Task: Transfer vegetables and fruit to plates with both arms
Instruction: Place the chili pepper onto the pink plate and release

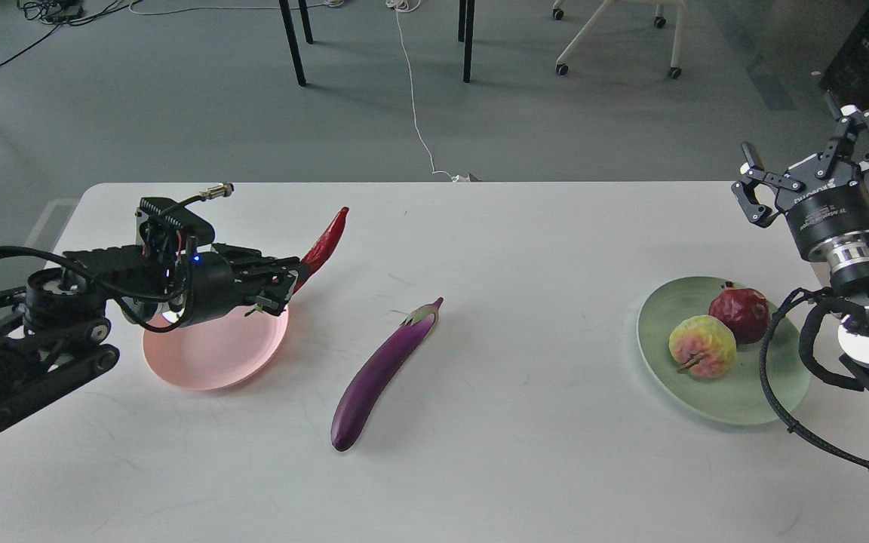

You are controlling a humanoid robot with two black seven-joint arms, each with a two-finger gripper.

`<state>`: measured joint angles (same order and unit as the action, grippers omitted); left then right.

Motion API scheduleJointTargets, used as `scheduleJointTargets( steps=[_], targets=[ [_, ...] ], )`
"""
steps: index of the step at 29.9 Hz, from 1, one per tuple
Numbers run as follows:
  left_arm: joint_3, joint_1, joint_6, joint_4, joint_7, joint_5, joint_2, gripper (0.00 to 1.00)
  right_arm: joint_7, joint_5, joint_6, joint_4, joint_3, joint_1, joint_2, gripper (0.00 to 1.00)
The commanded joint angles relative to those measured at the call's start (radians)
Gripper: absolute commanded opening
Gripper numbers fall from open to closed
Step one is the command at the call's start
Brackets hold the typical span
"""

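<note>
My left gripper (287, 283) is shut on the stem end of the red chili pepper (325, 243) and holds it in the air, tip up, over the right edge of the pale pink plate (212, 354). The purple eggplant (382, 369) lies on the table at the middle, apart from both plates. The pale green plate (729, 396) at the right holds the dark red pomegranate (738, 313) and the bumpy yellow-green and pink fruit (701, 345). My right gripper (819, 162) is open and empty, raised above and behind the green plate.
The white table (525, 234) reaches to its far edge. Beyond it are grey floor, black table legs (293, 41), a white cable (413, 98) and a wheeled chair base (615, 45). My right arm's cable loop (774, 400) hangs over the green plate's right side.
</note>
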<state>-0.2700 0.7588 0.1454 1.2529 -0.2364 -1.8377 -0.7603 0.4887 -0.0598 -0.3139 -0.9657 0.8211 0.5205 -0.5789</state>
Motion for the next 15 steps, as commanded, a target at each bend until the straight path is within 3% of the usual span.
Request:
scheduleJointTargets(
  steps=[1,6,9,15],
  targets=[
    [0.003,-0.078,-0.053,-0.003,-0.038,0.006,-0.08,0.11,0.0,0.0,0.002,0.001,-0.002,0.003,0.008,0.99],
    [0.003,-0.125,-0.067,-0.018,-0.038,0.012,-0.125,0.14,0.0,0.001,0.015,0.002,-0.007,0.003,0.014,0.99],
    [0.008,-0.134,-0.063,-0.036,-0.035,0.0,-0.128,0.3,0.0,0.001,0.013,0.002,-0.01,0.003,0.014,0.99],
    [0.014,-0.131,-0.061,-0.109,-0.037,0.006,-0.114,0.45,0.0,0.001,0.012,0.001,-0.01,0.003,0.004,0.99]
  ],
)
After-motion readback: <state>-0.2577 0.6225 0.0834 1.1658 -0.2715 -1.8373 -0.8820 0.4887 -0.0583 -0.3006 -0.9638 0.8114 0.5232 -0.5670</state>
